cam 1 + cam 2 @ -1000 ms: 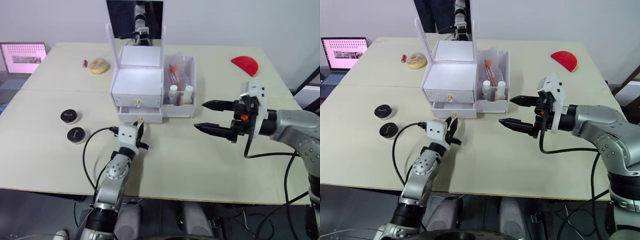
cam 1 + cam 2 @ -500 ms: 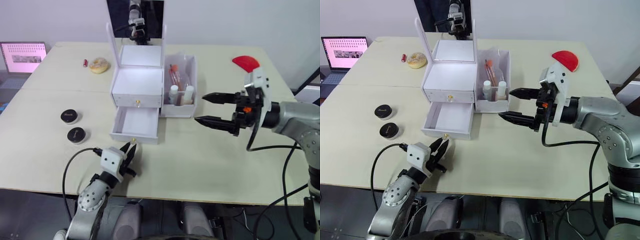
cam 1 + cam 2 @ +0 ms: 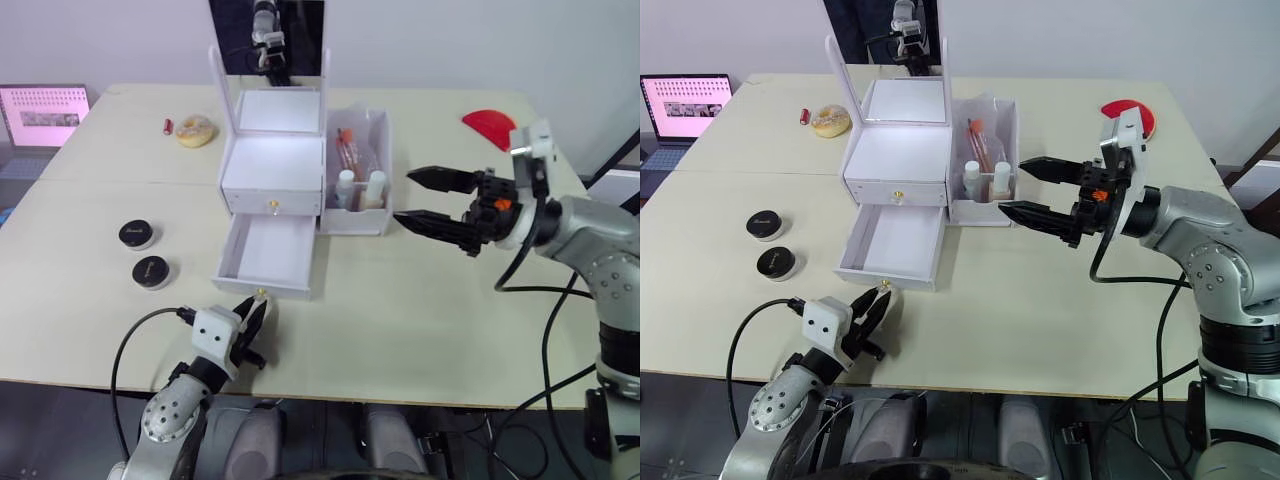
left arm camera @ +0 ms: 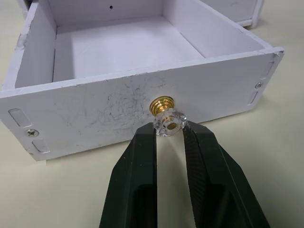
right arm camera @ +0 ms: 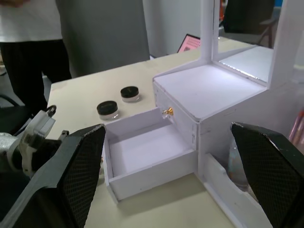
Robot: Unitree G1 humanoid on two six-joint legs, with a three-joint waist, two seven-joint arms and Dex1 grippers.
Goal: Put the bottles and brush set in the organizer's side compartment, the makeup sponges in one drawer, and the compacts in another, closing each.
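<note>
The white organizer (image 3: 272, 165) with a mirror stands at the table's middle back. Its lower drawer (image 3: 268, 258) is pulled out and empty. My left gripper (image 4: 168, 130) is shut on that drawer's gold knob (image 4: 165, 114), near the table's front edge. Two white bottles (image 3: 346, 188) and the brush set (image 3: 348, 145) stand in the side compartment (image 3: 383, 215). My right gripper (image 3: 404, 196) hangs open just right of that compartment, holding nothing. Two black compacts (image 3: 136, 234) (image 3: 150, 271) lie left of the drawer. A beige ring-shaped sponge (image 3: 195, 130) lies at the back left, a red half-round sponge (image 3: 489, 127) at the back right.
A laptop (image 3: 45, 110) sits open at the far left edge. A small red item (image 3: 168, 126) lies beside the beige sponge. The upper drawer (image 3: 272, 201) is closed. A person (image 5: 71, 33) stands beyond the table in the right wrist view.
My left gripper has drawn back toward the table's front with the knob, pulling the lower drawer out. My right gripper has shifted slightly toward the far side, still open.
</note>
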